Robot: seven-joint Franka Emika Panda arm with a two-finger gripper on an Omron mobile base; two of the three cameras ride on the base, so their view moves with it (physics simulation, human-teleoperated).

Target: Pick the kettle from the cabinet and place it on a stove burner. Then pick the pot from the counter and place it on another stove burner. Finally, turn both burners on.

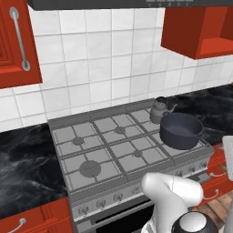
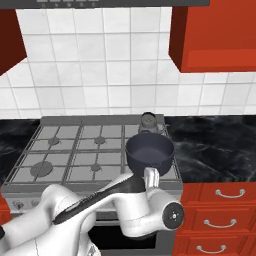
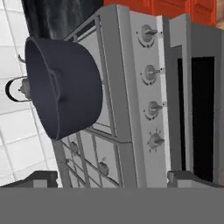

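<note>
The small grey kettle [image 1: 159, 109] [image 2: 148, 121] [image 3: 21, 88] stands on the stove's rear right burner. Just in front of it, the wide dark blue-grey pot [image 1: 181, 130] [image 2: 149, 152] [image 3: 61, 87] sits on the front right burner. My gripper [image 3: 113, 179] [image 2: 151, 173] hovers in front of the stove's front right edge, rolled on its side. It is open wide with nothing between its fingertips [image 3: 41, 177]. A row of burner knobs [image 3: 152, 89] [image 1: 101, 203] runs along the stove's front panel ahead of it. The red cabinet [image 1: 200, 32] [image 2: 215, 40] hangs at the upper right.
Black marble counter [image 1: 27, 154] [image 2: 220, 145] flanks the stove on both sides, above red drawers [image 2: 222, 210]. A red door with a silver bar handle [image 1: 18, 38] is at the upper left. The dark oven door [image 3: 201, 113] lies below the knobs.
</note>
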